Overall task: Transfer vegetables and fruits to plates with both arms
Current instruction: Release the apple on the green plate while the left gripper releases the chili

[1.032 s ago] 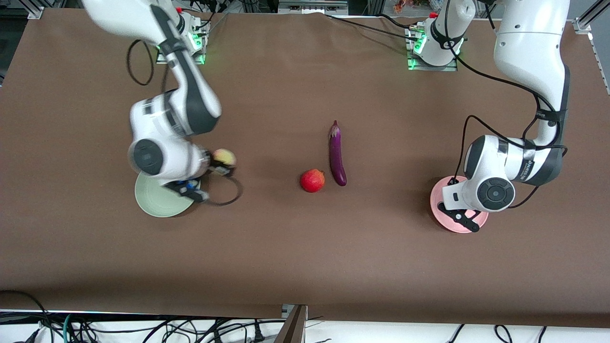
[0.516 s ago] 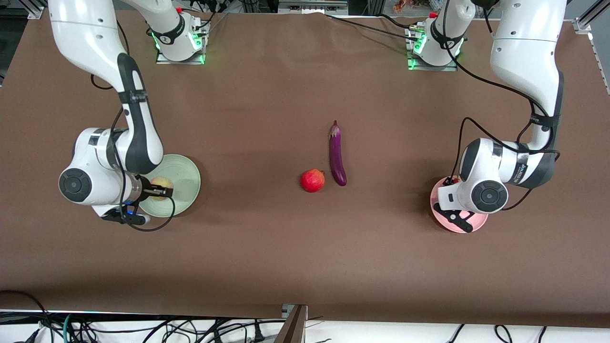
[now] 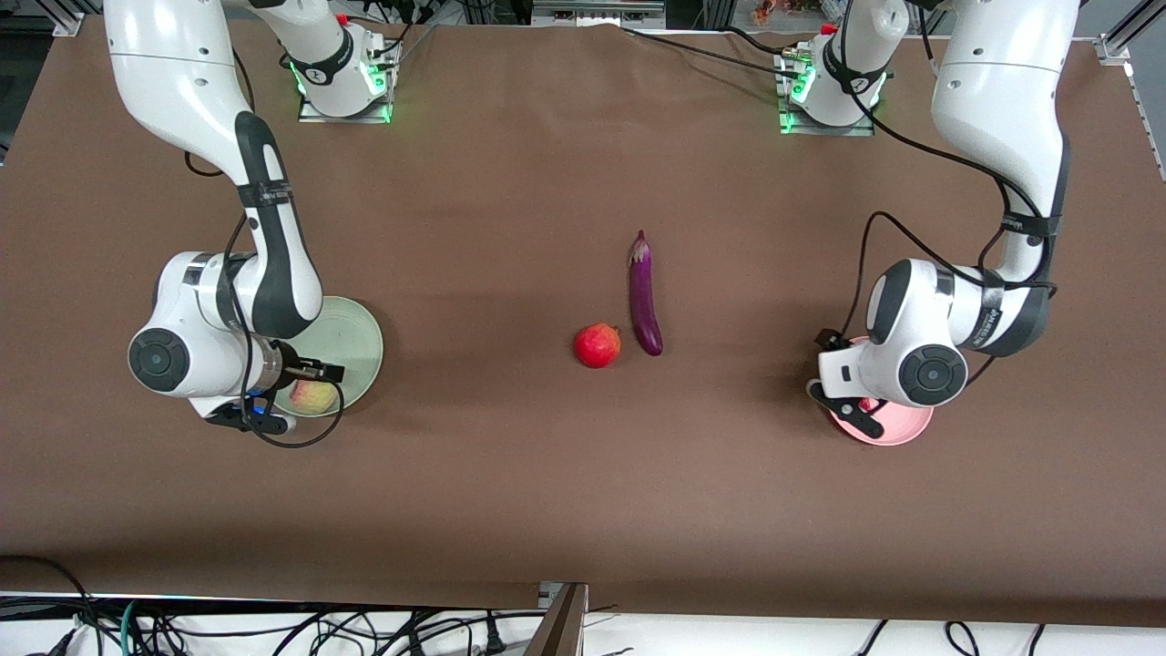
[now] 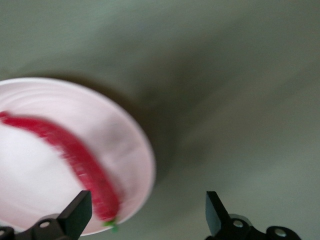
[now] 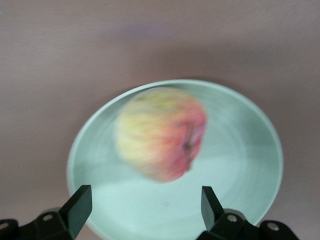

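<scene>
So, quick update from the brown cloth-covered bench (image 3: 547,474). Half a second back, saw the right tool (image 5: 145,196) clamped on the yellowish pink-blushed round fruit (image 3: 311,396) over the middle of the pale green matte round plate (image 3: 353,330). Now spread wide with nothing between the fingers, hovering low over that plate at the right arm's end of the bench. Fruit down on the plate, by the rim nearer the front camera, and smeared in the right wrist view, so probably not settled yet. Worth watching in case of a roll off the edge.

Same story at the left arm's end: left tool (image 4: 147,200) spread wide, empty, hanging over the rim of the pink matte round plate (image 3: 906,426), shifted a bit toward the middle of the bench since a second ago. Thin curved red chili pepper with the green stem (image 4: 75,155) lying across that plate in the left wrist view, hidden under the wrist from the front.

Means one fruit and one vegetable delivered, so roughly halfway by my reckoning. Still out in the middle of the bench, untouched and unmoved: bright red round fruit with the small crown (image 3: 598,345) and long slim glossy purple eggplant (image 3: 644,296), just beside each other, fruit next to the eggplant's camera-side end. Guessing next up: lift both tools clear and head for those two, red fruit to the green plate, eggplant to the pink. Eggplant long and slick, so best grabbed near mid-length, across the narrow way.
</scene>
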You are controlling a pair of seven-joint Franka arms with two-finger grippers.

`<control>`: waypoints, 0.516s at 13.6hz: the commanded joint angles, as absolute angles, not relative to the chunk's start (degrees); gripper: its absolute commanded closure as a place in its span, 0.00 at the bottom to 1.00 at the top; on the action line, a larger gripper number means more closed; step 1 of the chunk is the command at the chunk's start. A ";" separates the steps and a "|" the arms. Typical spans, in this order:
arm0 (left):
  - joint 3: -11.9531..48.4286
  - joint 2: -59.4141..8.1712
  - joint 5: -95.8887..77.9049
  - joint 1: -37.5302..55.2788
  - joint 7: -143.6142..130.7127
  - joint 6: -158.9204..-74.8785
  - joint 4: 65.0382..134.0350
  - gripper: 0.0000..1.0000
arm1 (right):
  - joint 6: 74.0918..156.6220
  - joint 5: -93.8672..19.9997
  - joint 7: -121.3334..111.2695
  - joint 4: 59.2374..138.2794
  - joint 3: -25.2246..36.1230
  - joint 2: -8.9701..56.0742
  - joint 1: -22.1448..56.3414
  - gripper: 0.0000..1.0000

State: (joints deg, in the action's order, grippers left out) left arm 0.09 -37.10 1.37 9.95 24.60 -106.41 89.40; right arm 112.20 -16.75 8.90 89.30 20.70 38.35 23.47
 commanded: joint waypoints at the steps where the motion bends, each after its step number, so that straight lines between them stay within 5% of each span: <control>1: 0.79 -35.51 -4.11 10.02 24.79 -104.59 89.65 0.00 | 106.02 -20.03 17.10 85.01 20.57 36.91 26.09 0.04; 7: 0.70 -35.16 -13.34 9.32 23.39 -103.37 90.09 0.00 | 104.50 -25.83 37.85 79.90 20.48 38.23 33.12 0.04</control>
